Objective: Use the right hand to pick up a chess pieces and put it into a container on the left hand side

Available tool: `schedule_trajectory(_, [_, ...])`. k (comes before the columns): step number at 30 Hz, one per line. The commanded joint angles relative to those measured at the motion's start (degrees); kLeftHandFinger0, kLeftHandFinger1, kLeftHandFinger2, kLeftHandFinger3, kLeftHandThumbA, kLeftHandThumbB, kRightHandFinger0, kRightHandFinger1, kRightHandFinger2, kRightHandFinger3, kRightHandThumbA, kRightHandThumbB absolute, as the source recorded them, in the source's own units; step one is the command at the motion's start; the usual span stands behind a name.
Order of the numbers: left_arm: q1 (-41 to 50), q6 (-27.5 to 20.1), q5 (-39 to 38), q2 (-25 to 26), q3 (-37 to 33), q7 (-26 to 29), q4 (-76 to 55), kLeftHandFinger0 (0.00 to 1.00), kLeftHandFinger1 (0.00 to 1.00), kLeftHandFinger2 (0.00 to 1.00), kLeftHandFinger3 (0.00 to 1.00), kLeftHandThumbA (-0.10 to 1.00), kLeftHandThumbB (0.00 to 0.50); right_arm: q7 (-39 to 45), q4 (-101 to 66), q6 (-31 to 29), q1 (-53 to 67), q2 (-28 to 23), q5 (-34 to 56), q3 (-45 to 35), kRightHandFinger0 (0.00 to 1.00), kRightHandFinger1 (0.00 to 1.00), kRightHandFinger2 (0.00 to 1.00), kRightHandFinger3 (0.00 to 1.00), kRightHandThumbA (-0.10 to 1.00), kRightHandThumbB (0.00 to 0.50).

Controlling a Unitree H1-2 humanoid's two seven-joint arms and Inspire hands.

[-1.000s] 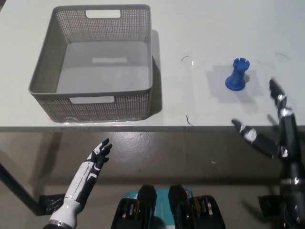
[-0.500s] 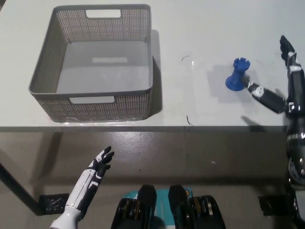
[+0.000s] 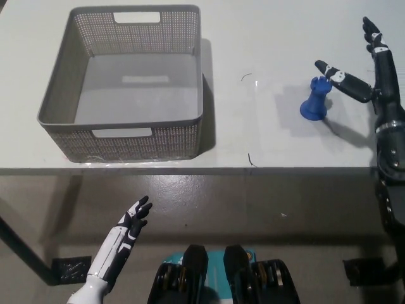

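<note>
Since the earlier frames, the black right hand (image 3: 370,76) has moved from the table's near edge at right to the upper right of the frame, and one finger now reaches to the top of the small blue plastic rook-shaped chess piece (image 3: 314,99). That piece stands upright on the pale grey tabletop (image 3: 266,38), right of centre, where it stood before. Fingers of the right hand are spread apart; none is wrapped round the piece, and whether the nearest tip touches its crown cannot be told. At upper left sits the grey perforated plastic basket (image 3: 120,139) with cut-out handles, its floor bare, well apart from the piece. Below the table edge, at lower left, the white left hand (image 3: 123,237) rests with fingers extended and slightly apart, holding nothing. Judged from this, the step in hand is the approach to the grasp. The next move calls for closing the fingers round the narrow stem without tipping the piece, then carrying it leftward to the basket.
</note>
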Motion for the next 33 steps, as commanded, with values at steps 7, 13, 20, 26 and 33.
schedule_trajectory(7, [-0.2, -2.1, 0.6, 0.9, -0.2, -0.8, -0.5, 1.0, 1.0, 1.0, 1.0, 1.0, 0.23, -1.0, 9.6, 0.2, -9.4, -1.5, 0.2, 1.7, 1.0, 1.0, 1.0, 1.0, 1.0, 0.346])
schedule_trajectory(13, [-0.3, -2.3, 0.1, 0.9, -0.3, -1.2, -0.1, 1.0, 1.0, 1.0, 1.0, 1.0, 0.233, -2.3, 17.7, -0.5, -12.8, -2.0, -0.6, 3.0, 1.0, 1.0, 1.0, 1.0, 1.0, 0.367])
schedule_trajectory(20, [-0.1, -2.9, 0.1, 0.9, -0.4, -1.2, 0.3, 1.0, 1.0, 1.0, 1.0, 1.0, 0.251, -3.1, 26.9, -1.9, -16.1, -2.1, -0.1, 4.2, 1.0, 1.0, 1.0, 1.0, 1.0, 0.39])
schedule_trajectory(26, [-0.2, -3.6, 0.0, 0.9, -0.4, -1.3, 0.7, 1.0, 1.0, 1.0, 1.0, 1.0, 0.243, -3.7, 33.7, -3.1, -18.0, -2.3, -0.2, 5.2, 1.0, 1.0, 1.0, 1.0, 1.0, 0.41])
schedule_trajectory(33, [0.0, -3.3, -0.2, 1.2, -0.5, -1.9, 0.5, 1.0, 1.0, 1.0, 1.0, 1.0, 0.251, -4.3, 39.0, -3.0, -18.7, -2.9, 0.4, 5.8, 1.0, 1.0, 1.0, 1.0, 0.99, 0.4])
